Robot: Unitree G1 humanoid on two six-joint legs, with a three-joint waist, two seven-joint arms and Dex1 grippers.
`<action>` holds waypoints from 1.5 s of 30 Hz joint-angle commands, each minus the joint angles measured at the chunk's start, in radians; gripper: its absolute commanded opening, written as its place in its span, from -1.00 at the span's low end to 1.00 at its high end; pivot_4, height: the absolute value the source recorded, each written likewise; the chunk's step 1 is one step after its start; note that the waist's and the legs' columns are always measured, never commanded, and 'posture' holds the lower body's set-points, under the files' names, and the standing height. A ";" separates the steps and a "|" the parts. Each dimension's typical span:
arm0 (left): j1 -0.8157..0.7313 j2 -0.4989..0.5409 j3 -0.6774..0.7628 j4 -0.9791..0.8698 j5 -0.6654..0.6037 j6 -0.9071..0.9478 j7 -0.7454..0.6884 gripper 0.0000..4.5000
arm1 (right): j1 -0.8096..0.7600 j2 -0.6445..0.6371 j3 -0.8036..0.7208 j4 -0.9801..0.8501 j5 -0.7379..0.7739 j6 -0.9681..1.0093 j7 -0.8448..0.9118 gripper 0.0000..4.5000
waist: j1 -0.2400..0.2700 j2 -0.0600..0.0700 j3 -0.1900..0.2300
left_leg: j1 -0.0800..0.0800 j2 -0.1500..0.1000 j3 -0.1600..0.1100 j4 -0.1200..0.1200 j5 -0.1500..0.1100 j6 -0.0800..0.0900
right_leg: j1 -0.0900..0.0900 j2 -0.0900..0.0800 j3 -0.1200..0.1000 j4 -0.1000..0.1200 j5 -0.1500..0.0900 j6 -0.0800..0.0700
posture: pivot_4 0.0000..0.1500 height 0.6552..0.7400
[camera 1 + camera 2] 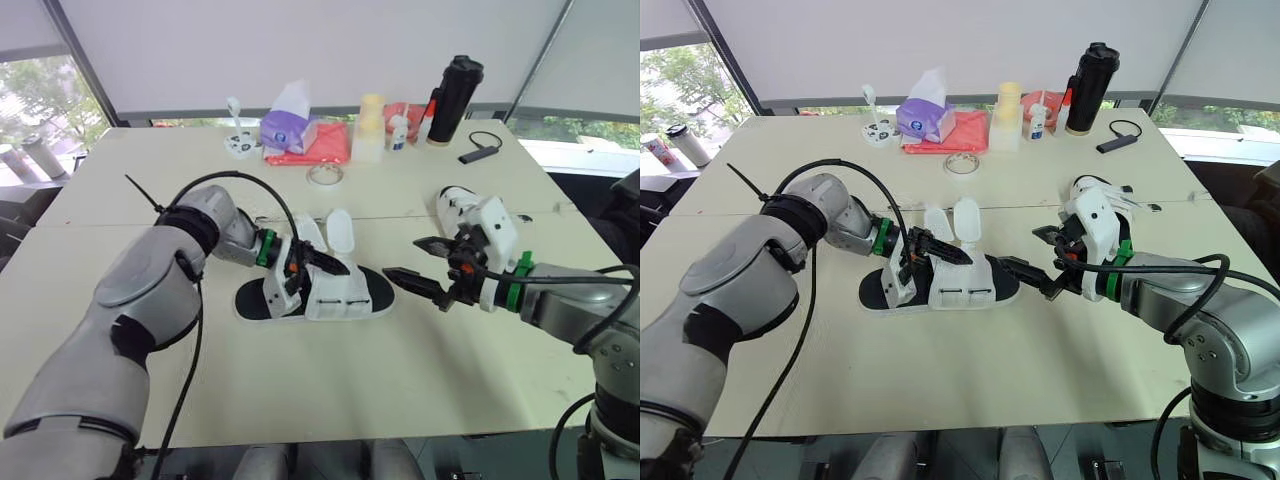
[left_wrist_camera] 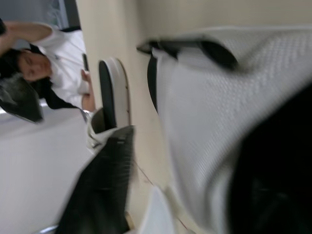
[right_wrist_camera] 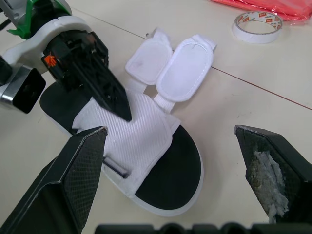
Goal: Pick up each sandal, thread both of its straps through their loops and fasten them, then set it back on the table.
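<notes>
Shows one sandal [image 1: 335, 295] lying flat near the middle of the table [image 1: 400, 390]: black sole, white ribbed upper across the centre, bare sole at the left and right ends. Has both straps [image 3: 187, 63] unfastened and flipped toward the far side as two white oval flaps side by side. Finds the left claw [image 1: 325, 263] over the left part of the upper, against the white band; it is about half open. Puts the right claw [image 1: 422, 266] just right of the sandal, spread wide, gripping nothing, clear of the sole. Places a second sandal [image 1: 468, 208] further right, behind that claw. Leaves a tape roll [image 1: 327, 175] beyond the straps, then a tissue box [image 1: 290, 125], red cloth [image 1: 325, 145] and black flask [image 1: 455, 98] along the far edge.
</notes>
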 commanded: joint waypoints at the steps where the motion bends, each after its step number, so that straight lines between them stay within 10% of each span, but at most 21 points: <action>1: -0.020 0.008 0.034 0.047 -0.077 -0.024 -0.051 0.58 | -0.019 -0.018 0.004 -0.019 0.012 -0.025 -0.001 1.00 | 0.001 0.000 0.000 | 0.000 0.000 0.000 0.000 0.000 0.000 | 0.000 0.000 0.000 0.000 0.000 0.000 | 1.00 0.75; 15: 0.132 0.028 0.340 0.129 -0.560 -0.058 -0.678 0.58 | -0.021 -0.013 0.033 -0.011 0.005 -0.045 -0.005 1.00 | 0.001 0.000 0.000 | 0.000 0.000 0.000 0.001 0.000 0.000 | 0.000 0.000 0.000 0.000 0.000 -0.001 | 1.00 0.75; 23: 0.171 0.024 0.409 0.079 -0.700 -0.079 -0.862 -0.94 | -0.022 -0.019 0.042 -0.007 0.007 -0.055 -0.007 1.00 | -0.002 0.000 0.000 | 0.001 0.000 -0.001 0.001 0.000 0.000 | 0.001 0.000 0.000 0.001 0.000 -0.001 | 1.00 0.75; 45: 0.176 0.043 0.358 -0.007 -0.496 -0.028 -0.627 -0.98 | -0.014 -0.015 0.045 -0.016 0.013 -0.061 -0.028 1.00 | -0.002 0.000 0.000 | 0.001 0.000 -0.001 0.002 0.000 0.000 | 0.001 0.000 0.000 0.002 0.000 -0.001 | 1.00 0.75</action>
